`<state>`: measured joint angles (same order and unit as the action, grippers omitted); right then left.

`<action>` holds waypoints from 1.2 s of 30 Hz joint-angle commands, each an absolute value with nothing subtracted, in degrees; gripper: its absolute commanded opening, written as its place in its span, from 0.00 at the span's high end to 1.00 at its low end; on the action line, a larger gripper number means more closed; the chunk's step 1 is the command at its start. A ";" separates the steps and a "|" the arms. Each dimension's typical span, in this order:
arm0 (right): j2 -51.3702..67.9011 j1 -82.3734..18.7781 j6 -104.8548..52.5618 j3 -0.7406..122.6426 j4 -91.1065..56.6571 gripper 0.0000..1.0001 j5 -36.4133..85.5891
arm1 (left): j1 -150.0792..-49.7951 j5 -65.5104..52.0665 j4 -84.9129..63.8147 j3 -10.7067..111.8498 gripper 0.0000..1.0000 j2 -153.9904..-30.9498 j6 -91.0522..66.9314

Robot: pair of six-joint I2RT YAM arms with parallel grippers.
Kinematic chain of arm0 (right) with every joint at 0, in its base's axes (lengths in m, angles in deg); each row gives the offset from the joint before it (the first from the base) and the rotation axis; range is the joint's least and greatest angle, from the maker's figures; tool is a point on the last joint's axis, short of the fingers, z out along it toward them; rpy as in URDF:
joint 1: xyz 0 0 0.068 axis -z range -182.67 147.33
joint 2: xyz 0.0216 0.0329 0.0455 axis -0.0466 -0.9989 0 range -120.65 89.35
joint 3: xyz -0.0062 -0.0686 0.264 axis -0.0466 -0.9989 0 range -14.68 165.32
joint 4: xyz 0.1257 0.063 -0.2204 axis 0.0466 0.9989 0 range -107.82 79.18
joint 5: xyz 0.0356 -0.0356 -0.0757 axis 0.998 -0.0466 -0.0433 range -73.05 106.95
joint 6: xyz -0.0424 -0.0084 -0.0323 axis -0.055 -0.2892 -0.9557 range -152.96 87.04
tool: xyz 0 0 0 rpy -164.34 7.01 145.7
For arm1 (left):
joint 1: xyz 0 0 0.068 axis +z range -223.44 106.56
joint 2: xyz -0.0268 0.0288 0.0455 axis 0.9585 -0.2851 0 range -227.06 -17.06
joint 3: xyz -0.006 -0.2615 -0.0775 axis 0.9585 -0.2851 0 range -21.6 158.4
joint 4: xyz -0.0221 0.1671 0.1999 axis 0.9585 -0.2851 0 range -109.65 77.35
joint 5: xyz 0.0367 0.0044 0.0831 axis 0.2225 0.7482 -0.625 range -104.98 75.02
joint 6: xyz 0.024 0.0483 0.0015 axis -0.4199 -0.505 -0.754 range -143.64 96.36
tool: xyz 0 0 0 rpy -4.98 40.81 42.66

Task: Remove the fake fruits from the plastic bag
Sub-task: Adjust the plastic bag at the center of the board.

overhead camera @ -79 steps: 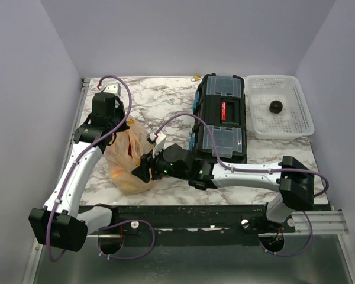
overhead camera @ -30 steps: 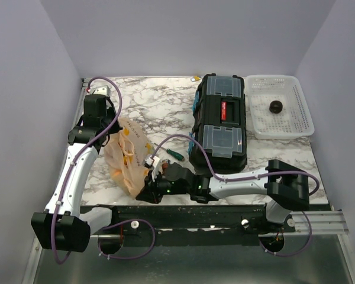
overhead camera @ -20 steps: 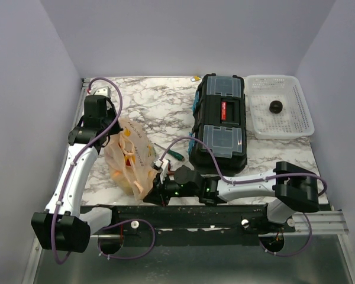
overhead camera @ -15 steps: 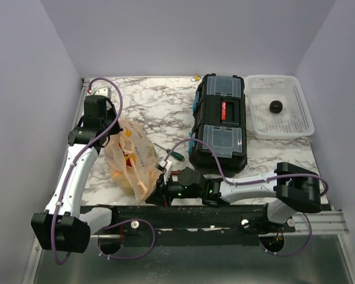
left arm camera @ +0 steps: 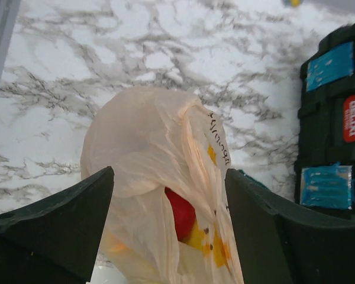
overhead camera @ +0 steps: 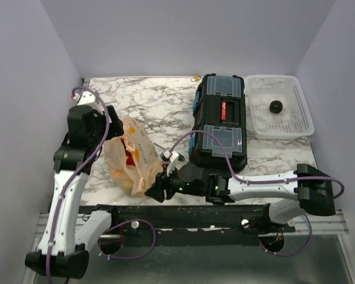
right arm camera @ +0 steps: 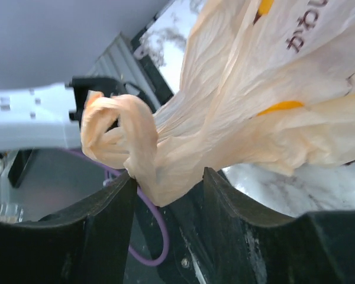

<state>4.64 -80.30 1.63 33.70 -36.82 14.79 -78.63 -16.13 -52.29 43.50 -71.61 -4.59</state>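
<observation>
Where the desk [overhead camera: 160, 103] meets its near edge, entries begin.

1. Right pincer [right arm camera: 165, 177]: low over the near edge, pointing left. Jaws partly apart, with the twisted neck of the plastic bag [overhead camera: 130, 161] at their tips. Whether they press it cannot be told.
2. Plastic bag: thin, crinkled, peach-orange, translucent. It sits on the marble left of centre, its neck drawn toward the right pincer.
3. Fake fruits [left arm camera: 180, 214]: inside the bag, seen through the film. One red piece, with yellow-orange pieces [left arm camera: 200, 238] touching it below.
4. Left pincer [left arm camera: 168, 171]: above the bag, pointing mostly sideways. Jaws wide, gripping nothing.
5. Black toolbox [overhead camera: 220, 124]: lid closed, red label on top. It stands right of the bag and apart from it.
6. White perforated basket [overhead camera: 296, 97]: far right corner, just beside the toolbox. It holds one dark ball [overhead camera: 276, 107].
</observation>
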 commanded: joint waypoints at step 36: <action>-3.42 -80.80 -6.33 47.39 -33.26 0.17 31.80 | -78.27 -6.22 -51.33 17.52 0.87 -52.00 0.53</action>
<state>-1.26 -80.32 -6.48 49.43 -30.16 25.02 -78.63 -8.57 -53.65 18.06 -54.01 2.14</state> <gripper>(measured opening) 0.912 0.226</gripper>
